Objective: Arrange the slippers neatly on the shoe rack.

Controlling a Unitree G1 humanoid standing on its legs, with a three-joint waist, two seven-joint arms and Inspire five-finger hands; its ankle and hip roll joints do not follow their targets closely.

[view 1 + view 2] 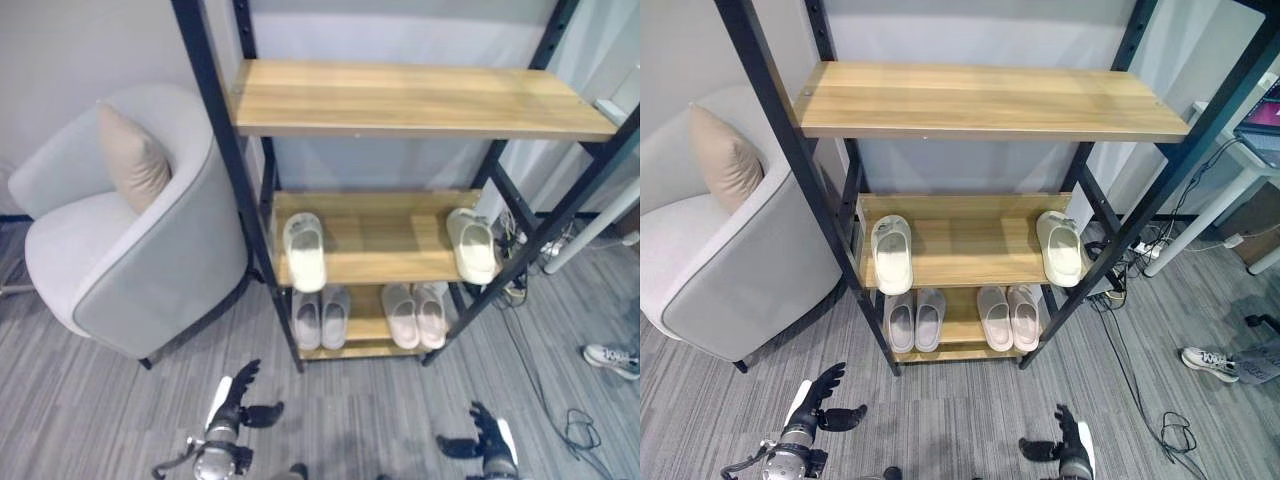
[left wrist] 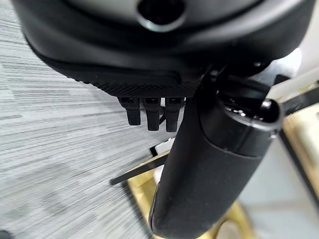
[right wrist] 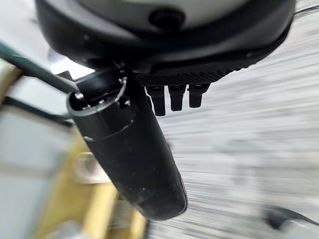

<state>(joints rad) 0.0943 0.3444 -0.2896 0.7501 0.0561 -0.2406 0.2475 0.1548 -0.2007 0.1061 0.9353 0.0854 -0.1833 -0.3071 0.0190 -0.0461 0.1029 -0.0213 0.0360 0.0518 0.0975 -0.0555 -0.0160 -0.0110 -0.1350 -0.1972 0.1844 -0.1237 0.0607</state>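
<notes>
From the head you look steeply down with two eyes set slightly apart; both share the shoe rack (image 1: 400, 200), the armchair (image 1: 130, 230) at its left and grey floor (image 1: 960, 420). Each wrist camera sits hard against its own hand, the left hand (image 2: 199, 164) and right hand (image 3: 134, 159), facing along it over floor toward the rack's base.

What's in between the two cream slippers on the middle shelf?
Nothing. In the left eye view, the left cream slipper and the right cream slipper lie far apart, with just bare wood of the middle shelf between them.
</notes>
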